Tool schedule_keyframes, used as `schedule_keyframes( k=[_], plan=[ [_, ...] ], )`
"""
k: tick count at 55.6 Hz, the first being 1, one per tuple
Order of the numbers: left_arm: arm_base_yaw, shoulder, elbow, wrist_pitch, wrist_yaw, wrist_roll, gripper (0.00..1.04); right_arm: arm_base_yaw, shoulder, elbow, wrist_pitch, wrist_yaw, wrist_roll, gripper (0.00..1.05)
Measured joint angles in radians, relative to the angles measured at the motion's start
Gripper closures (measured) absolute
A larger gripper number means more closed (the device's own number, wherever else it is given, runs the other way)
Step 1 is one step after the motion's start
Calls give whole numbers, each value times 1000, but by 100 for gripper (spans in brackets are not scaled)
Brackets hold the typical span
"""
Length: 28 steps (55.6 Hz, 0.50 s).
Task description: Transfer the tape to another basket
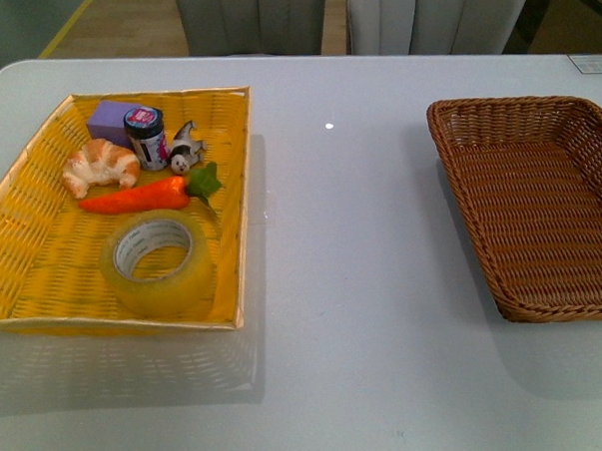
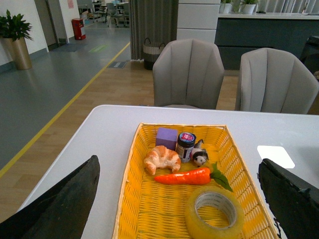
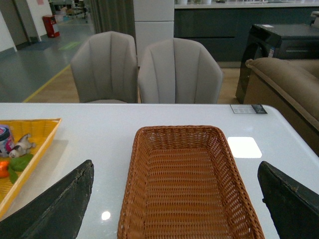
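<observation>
The tape (image 1: 157,262), a wide yellowish translucent roll with a white core, lies flat in the near corner of the yellow woven tray (image 1: 23,278) on the left. It also shows in the left wrist view (image 2: 214,213). The brown wicker basket (image 1: 457,129) stands empty on the right; it also shows in the right wrist view (image 3: 175,130). My left gripper (image 2: 182,199) is open, held above and short of the yellow tray (image 2: 130,199), with the tape between its fingers' lines. My right gripper (image 3: 174,199) is open, short of the brown basket. Neither arm shows in the front view.
In the yellow tray lie a croissant (image 1: 100,164), an orange toy carrot (image 1: 145,195), a purple block (image 1: 113,120), a small dark jar (image 1: 145,136) and a little animal figure (image 1: 186,148). White table (image 1: 344,284) lies between the trays. Grey chairs (image 1: 437,15) stand behind.
</observation>
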Motion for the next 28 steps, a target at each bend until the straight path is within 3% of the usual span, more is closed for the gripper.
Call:
schedule_keyframes(
  k=[28],
  plan=[
    [0, 0, 0, 0, 0, 0, 9, 0, 0, 0, 0, 0, 0, 9]
  ],
)
